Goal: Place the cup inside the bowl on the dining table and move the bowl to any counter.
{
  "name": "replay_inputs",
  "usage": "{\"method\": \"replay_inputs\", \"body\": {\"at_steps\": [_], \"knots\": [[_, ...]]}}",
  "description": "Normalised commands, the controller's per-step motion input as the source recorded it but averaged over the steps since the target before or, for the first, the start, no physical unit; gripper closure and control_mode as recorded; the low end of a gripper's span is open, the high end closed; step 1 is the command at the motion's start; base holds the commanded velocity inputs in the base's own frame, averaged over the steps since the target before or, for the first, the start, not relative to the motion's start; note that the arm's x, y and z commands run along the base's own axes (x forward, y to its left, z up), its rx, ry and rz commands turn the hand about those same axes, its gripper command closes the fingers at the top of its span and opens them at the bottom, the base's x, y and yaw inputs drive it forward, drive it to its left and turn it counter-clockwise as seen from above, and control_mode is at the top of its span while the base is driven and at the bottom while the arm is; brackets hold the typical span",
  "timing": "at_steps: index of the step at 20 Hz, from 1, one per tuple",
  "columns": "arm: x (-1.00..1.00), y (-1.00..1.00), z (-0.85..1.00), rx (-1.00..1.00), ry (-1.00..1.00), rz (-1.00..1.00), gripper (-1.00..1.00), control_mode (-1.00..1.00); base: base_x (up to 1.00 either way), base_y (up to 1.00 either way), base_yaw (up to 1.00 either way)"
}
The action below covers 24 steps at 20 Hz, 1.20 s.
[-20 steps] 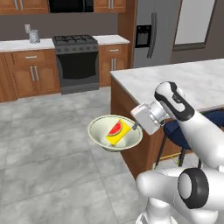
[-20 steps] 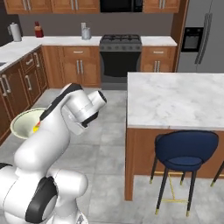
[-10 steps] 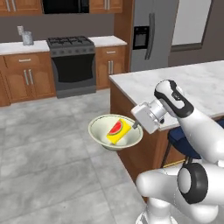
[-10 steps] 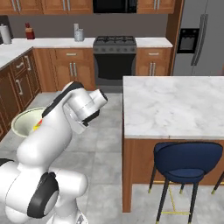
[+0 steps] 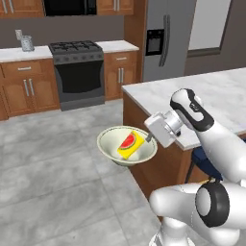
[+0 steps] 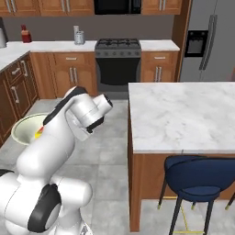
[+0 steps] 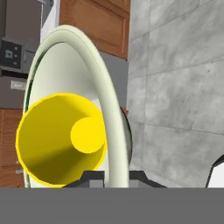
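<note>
In the left base view, we saw the gripper [image 5: 152, 138] pinched nearly shut on the near rim of the bowl [image 5: 127, 146], carrying it in the air above the floor, just off the corner of the dining table [image 5: 192, 96]. The cup [image 5: 130, 145] lay on its side inside the bowl. Against the earlier pictures the whole kitchen had slid sideways while bowl and arm kept their place, so we judged the base was driving or turning.

In the right base view, the bowl [image 6: 27, 129] peeked out from behind the arm, near the counter [image 6: 18, 48] along the wall.

In the hand view, the bowl's rim [image 7: 114, 131] ran between the fingertips, the cup [image 7: 61, 140] beside it. We judged that the drive to a counter and the setting-down remained.
</note>
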Motion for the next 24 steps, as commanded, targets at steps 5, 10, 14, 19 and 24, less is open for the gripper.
{"method": "replay_inputs", "body": {"at_steps": [5, 10, 14, 19, 24], "knots": [[0.00, 0.00, 0.00, 0.00, 0.00, 0.00, 1.00, 1.00, 0.89, 0.08, -0.01], [0.00, 0.00, 0.00, 0.00, 0.00, 0.00, 1.00, 1.00, 0.78, 0.01, 0.00], [0.00, 0.00, 0.00, 0.00, 0.00, 0.00, 1.00, 1.00, 0.73, 0.10, 0.00], [0.00, 0.00, 0.00, 0.00, 0.00, 0.00, 1.00, 1.00, 0.82, 0.28, 0.00], [0.00, 0.00, 0.00, 0.00, 0.00, 0.00, 1.00, 1.00, 0.53, 0.63, 0.00]]}}
